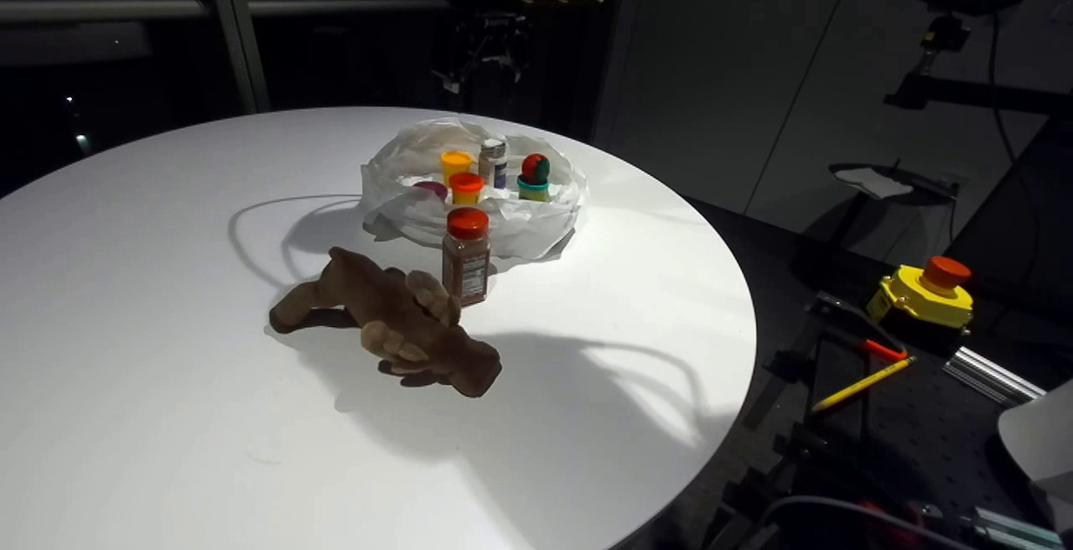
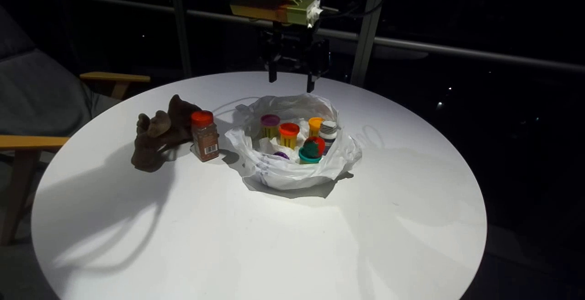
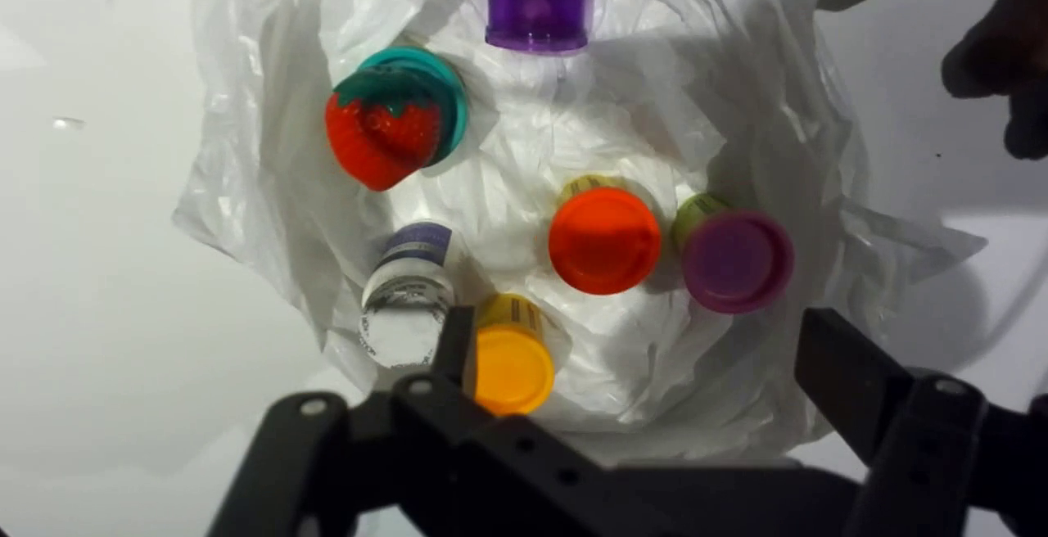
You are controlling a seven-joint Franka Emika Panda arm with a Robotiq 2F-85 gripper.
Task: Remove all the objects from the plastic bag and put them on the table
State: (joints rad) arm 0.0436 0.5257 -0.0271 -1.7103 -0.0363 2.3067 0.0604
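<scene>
Scribe: How are the fingers standing?

Pilot: Wide apart, gripping nothing; the gripper is hanging above the plastic bag.

Scribe: Objects?

Pilot: Below the fingers, inside the bag: the orange-lidded jar is showing close by one fingertip in the wrist view; the red-lidded jar and purple-lidded jar are sitting forward, within the fingers' span; the teal-lidded jar, under a strawberry-shaped piece, and a purple tub are showing farther ahead. Out past the opposite finger, the brown plush and red-capped bottle are resting on the table.

Scribe: Handling?

Pilot: I'm judging the jars light, stiff, a little slick; I'm planning to pinch each just under its lid. The bag is looking thin and limp, so I'm expecting it to snag. The strawberry-shaped piece is probably rolling off if nudged.

Scribe: Labels?

Pilot: The white-topped bottle, beside the same fingertip as the orange-lidded jar, is carrying a purple band and dark print ringing its cap. The red-capped bottle is showing a barcode. I'm reading no brand; the lettering is coming through too small.
</scene>
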